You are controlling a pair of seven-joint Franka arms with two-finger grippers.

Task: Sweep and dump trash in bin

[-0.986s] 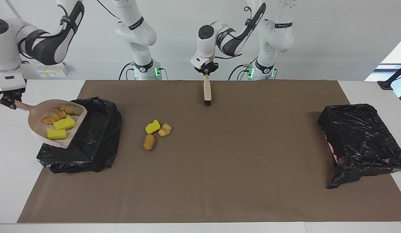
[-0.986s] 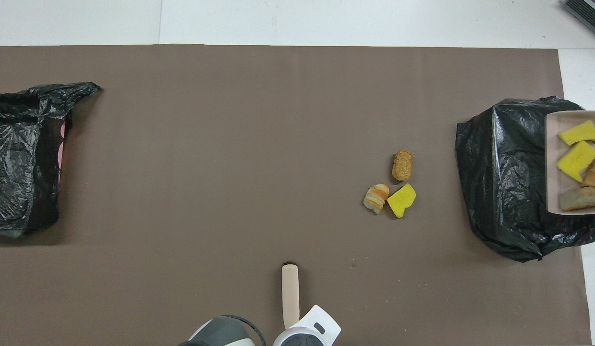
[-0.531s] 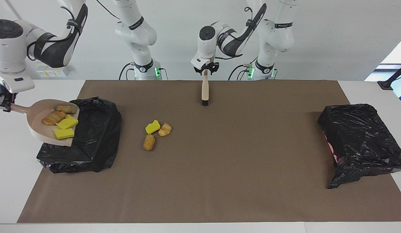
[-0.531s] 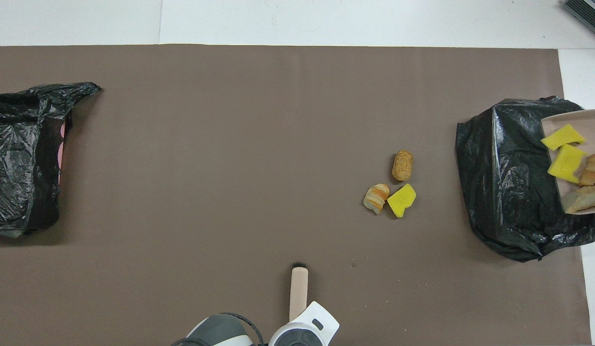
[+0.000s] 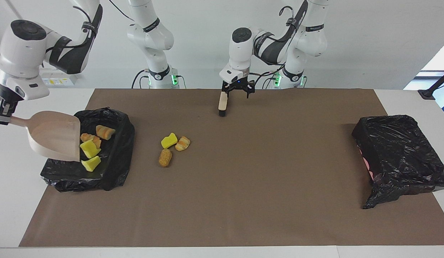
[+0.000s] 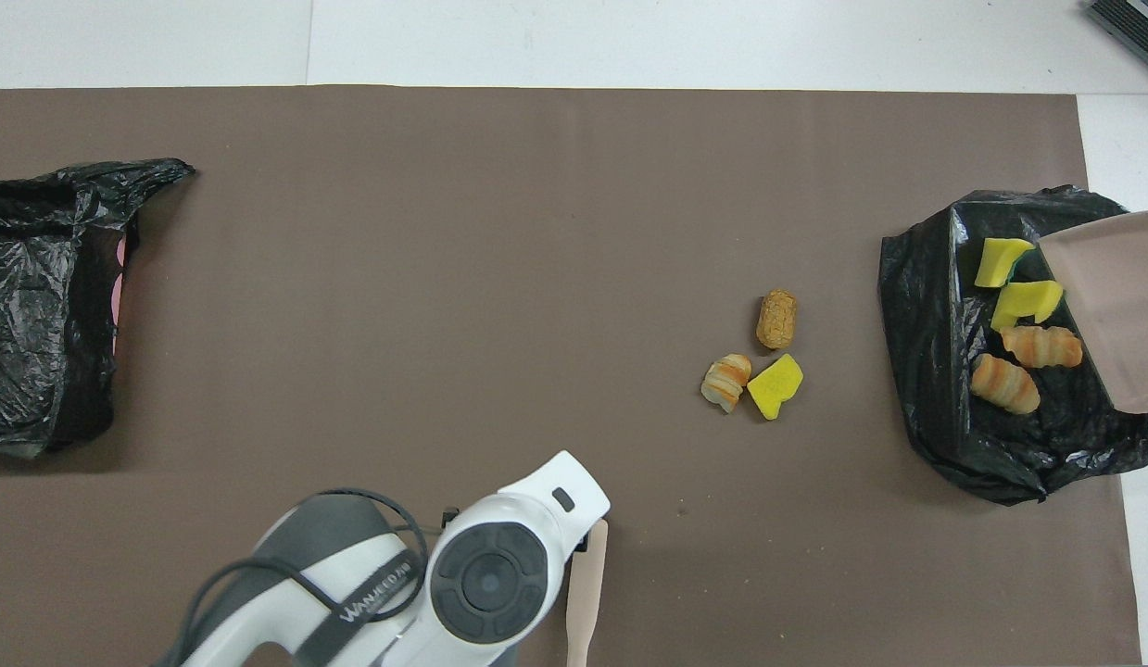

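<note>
Fingers of the right arm, the right fingers (image 5: 4, 114), are clamped on the handle of a beige dustpan (image 5: 55, 138) at the right arm's end of the worktop (image 5: 14, 186). The dustpan is tipped, its mouth slanting down over a bin (image 5: 112, 161) lined with a black bag, and its scoop shows bare. Four pieces of the trash sit inside the bin's outline, just beside the dustpan's lip: two yellow foam chunks (image 5: 90, 148), one above the other in the facing view, and two striped croissant pieces (image 5: 104, 131) nearer to the robots than the chunks.

On the brown mat (image 5: 243, 200), beside the bin toward the middle, three more pieces lie in a tight cluster: a yellow chunk (image 5: 168, 140), a croissant lump (image 5: 182, 143) touching it, and a brown bread lump (image 5: 165, 157) just beside them, farther from the robots.

A brush (image 5: 222, 104) with a pale handle and dark bristles lies near the robots' edge of the mat, bristles pointing away from them. Up by its bristle end are the left fingers (image 5: 248, 91), spread apart; I cannot tell whether either of them touches the brush.

At the left arm's end sits a second bag-lined bin (image 5: 397, 150), well apart from everything else.
</note>
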